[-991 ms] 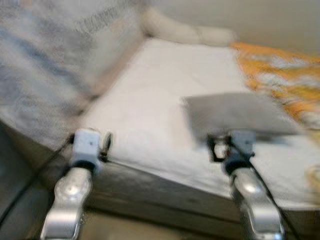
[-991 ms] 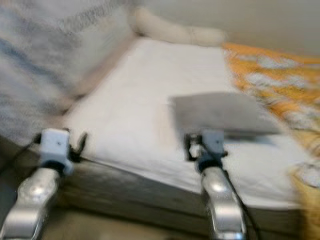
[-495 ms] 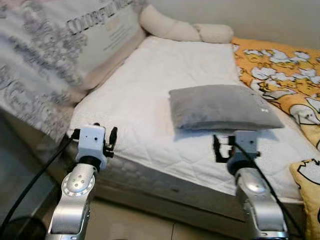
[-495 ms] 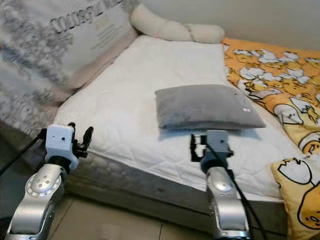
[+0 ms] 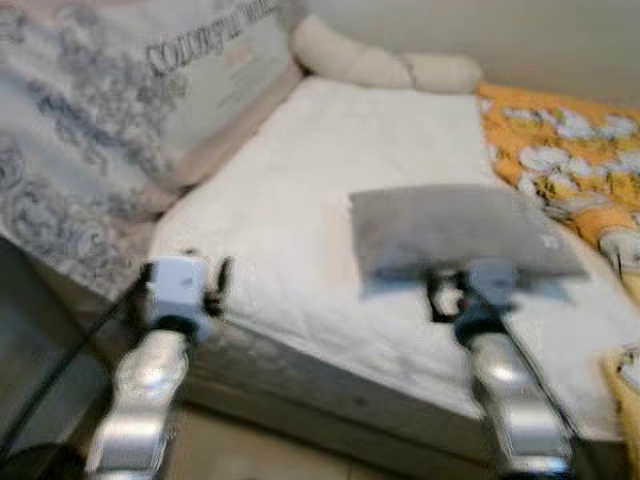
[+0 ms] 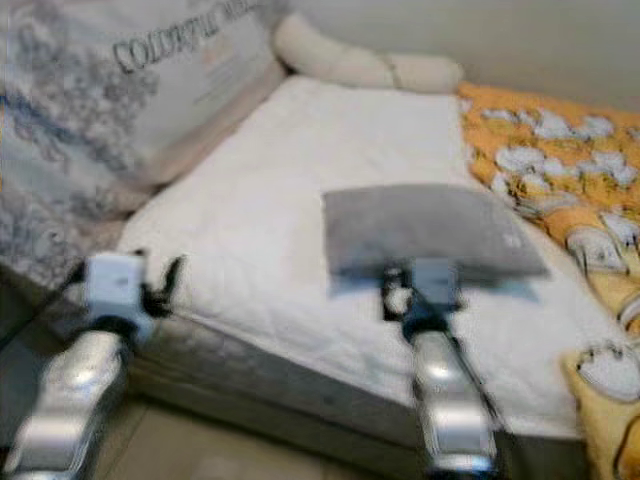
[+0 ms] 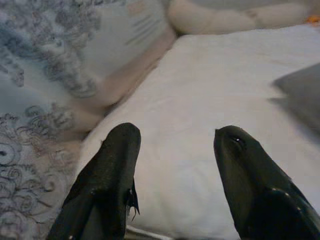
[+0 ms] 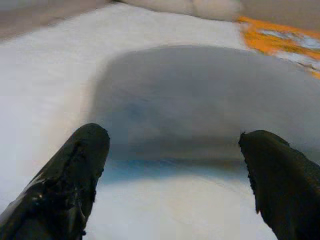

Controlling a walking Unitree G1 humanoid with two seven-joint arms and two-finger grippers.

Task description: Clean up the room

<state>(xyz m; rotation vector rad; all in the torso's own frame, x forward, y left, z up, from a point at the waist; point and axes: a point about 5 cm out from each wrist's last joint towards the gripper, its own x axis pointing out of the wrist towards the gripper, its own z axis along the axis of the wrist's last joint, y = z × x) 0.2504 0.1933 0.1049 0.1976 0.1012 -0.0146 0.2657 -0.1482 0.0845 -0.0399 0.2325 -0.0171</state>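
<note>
A grey pillow (image 5: 455, 234) lies flat on the white mattress (image 5: 310, 190), near its front edge. My right gripper (image 8: 175, 145) is open just in front of the pillow (image 8: 200, 100), which lies between and beyond its fingers without touching them. My left gripper (image 7: 175, 137) is open too, held over the mattress's front left corner with nothing between its fingers. In the eye views the right wrist (image 5: 480, 290) sits at the pillow's near edge and the left wrist (image 5: 178, 290) at the bed's corner.
A large patterned grey-and-white duvet (image 5: 90, 150) is piled along the left side. A cream bolster (image 5: 385, 65) lies at the far end by the wall. An orange cartoon-print blanket (image 5: 570, 150) covers the right side. Tiled floor lies below the bed's front edge.
The view has shifted slightly and blurred as the camera moves. The right gripper sits a little closer to the grey pillow's near edge. Both grippers stay open.
</note>
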